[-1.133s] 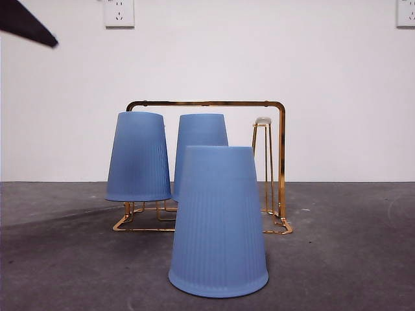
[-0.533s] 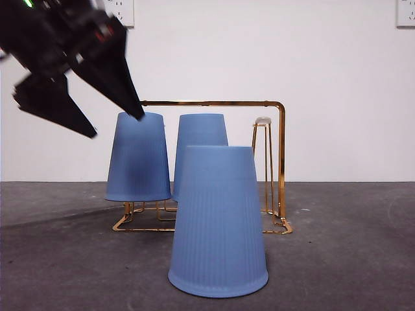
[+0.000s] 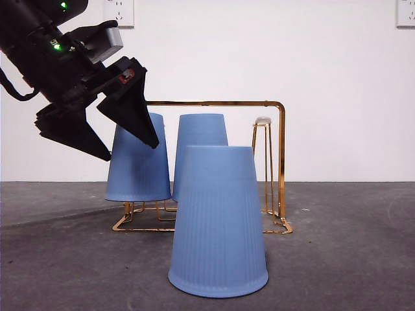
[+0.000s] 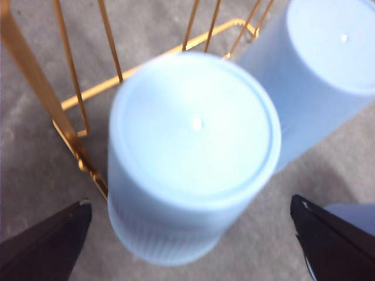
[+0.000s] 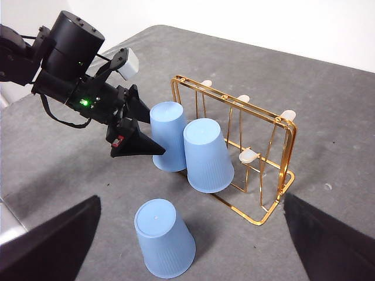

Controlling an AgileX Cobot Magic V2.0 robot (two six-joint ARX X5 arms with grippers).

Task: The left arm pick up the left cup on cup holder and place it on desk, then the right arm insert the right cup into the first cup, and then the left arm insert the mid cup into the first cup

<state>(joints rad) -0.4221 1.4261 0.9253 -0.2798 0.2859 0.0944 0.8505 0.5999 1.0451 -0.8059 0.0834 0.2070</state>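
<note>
Three blue ribbed cups stand upside down. One cup (image 3: 218, 227) stands on the desk (image 3: 350, 259) in front, also seen in the right wrist view (image 5: 164, 237). Two cups sit on prongs of the gold cup holder (image 3: 281, 162): a left cup (image 3: 138, 172) and a mid cup (image 3: 202, 133). My left gripper (image 3: 130, 152) is open, its jaws on either side of the left cup's top (image 4: 193, 134), apart from it. The right wrist view shows it there too (image 5: 156, 132). My right gripper (image 5: 192, 198) is open and empty, high above the desk.
The holder's right prongs (image 3: 263, 121) are bare, with white tips (image 5: 248, 156). The mid cup (image 4: 328, 64) stands close beside the left cup. The wall behind carries two sockets (image 3: 119, 11).
My left arm has come down from the top left corner to the left cup on the holder, its jaws open. The cups and holder have not moved.
</note>
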